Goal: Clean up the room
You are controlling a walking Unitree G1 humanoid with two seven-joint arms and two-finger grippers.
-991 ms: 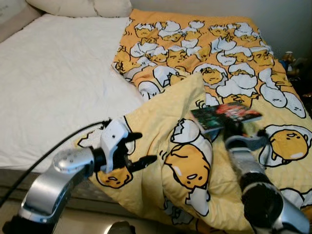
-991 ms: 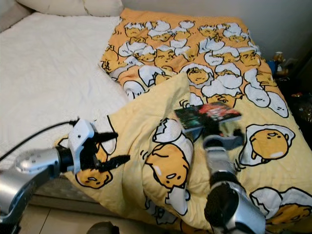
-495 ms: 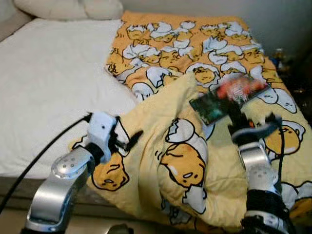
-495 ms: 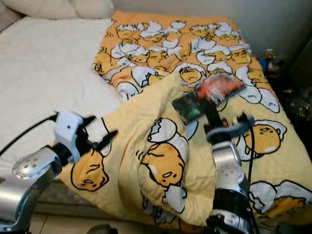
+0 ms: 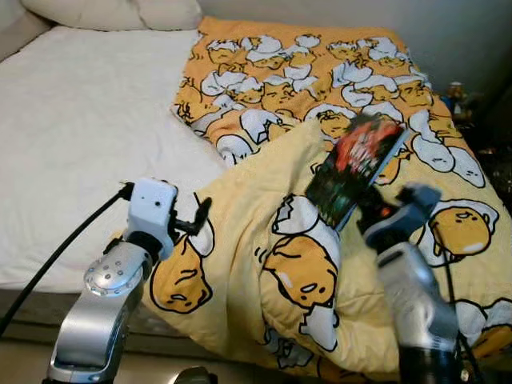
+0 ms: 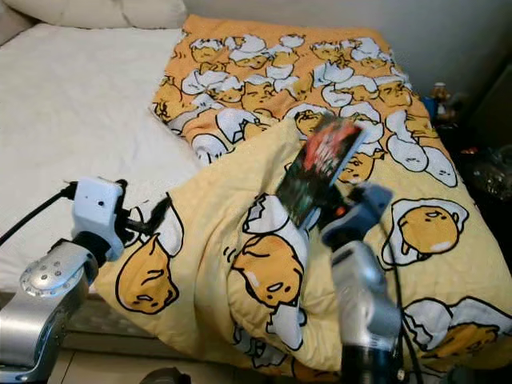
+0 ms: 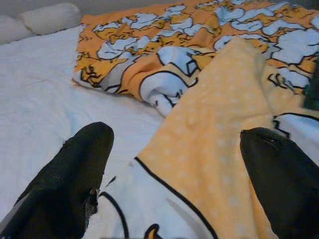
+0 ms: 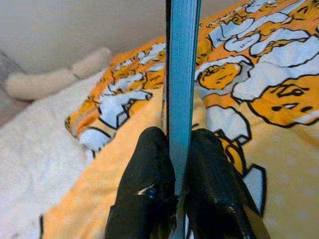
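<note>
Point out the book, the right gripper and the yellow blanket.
book (image 5: 354, 170): left eye view, middle of its cover.
right gripper (image 8: 180, 164): right wrist view, between fingertips clamping the book.
yellow blanket (image 5: 264, 200): left eye view, plain dotted fold.

The book's (image 5: 354, 167) cover print is too blurred to read, and its lower edge is hidden behind the right gripper (image 8: 179, 164). Small objects (image 6: 438, 98) beyond the bed's far right corner are too small and dark to identify. The pillows (image 5: 120, 14) at the head of the bed are cut off by the picture's top edge. The patterned blanket (image 5: 264, 232) covers the mattress's near edge.
</note>
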